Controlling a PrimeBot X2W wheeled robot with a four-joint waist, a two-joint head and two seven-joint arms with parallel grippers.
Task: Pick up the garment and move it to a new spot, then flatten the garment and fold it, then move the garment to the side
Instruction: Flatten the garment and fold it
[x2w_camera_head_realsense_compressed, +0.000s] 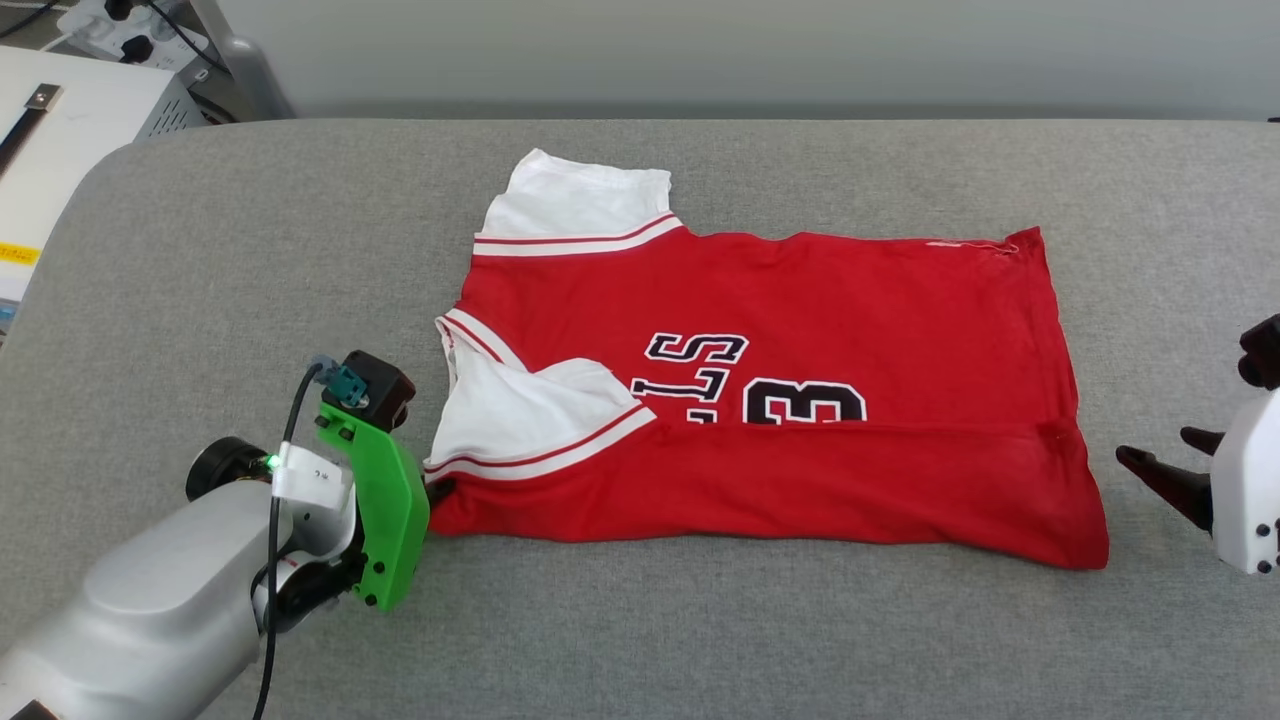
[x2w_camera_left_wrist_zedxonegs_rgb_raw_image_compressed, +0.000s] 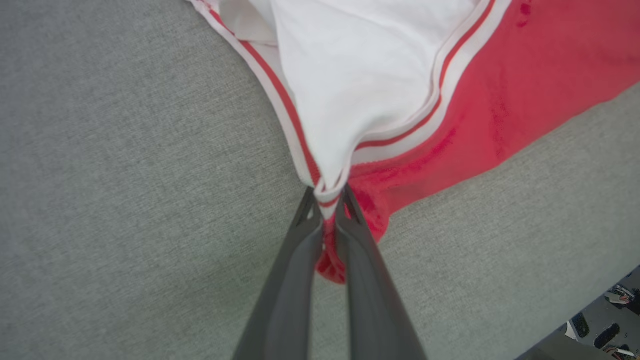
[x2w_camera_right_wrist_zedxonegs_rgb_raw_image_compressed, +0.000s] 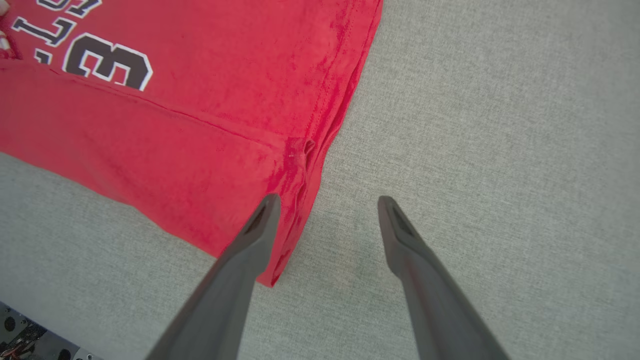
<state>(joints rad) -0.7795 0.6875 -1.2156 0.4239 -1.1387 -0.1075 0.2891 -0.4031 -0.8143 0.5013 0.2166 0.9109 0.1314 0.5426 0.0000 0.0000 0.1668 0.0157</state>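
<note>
The grey cloth-covered surface (x2w_camera_head_realsense_compressed: 700, 640) spreads wide beneath both of my pincers and on past them. On it lies the garment (x2w_camera_head_realsense_compressed: 800, 300), a red jersey shirt stretched sideways between my two pincers, with its sleeved end at my left pincer and its bottom hem toward my right one. The edge nearest me is folded up over the front as a long red band. The band runs from one pincer across toward the other and covers the lower part of the navy, white-outlined lettering (x2w_camera_head_realsense_compressed: 800, 400). Two white sleeves with red stripes show: the far sleeve (x2w_camera_head_realsense_compressed: 575, 205) lies flat beyond my left pincer, and the near sleeve (x2w_camera_head_realsense_compressed: 530, 415) is folded over the chest just ahead of it.

My left pincer (x2w_camera_left_wrist_zedxonegs_rgb_raw_image_compressed: 327, 192) is clenched on the garment. Its two dark fingers press together with striped trim and a bunch of red cloth squeezed between them, right at the shirt's near corner. A small loop of red fabric hangs between the fingers behind the tips.

My right pincer (x2w_camera_right_wrist_zedxonegs_rgb_raw_image_compressed: 327, 200) is released, fingers spread wide and holding nothing. It sits just off the hem corner (x2w_camera_right_wrist_zedxonegs_rgb_raw_image_compressed: 290, 225) — in the wrist view one finger overlaps the red edge, the other is over bare surface. Whether that finger touches the cloth I cannot tell.
</note>
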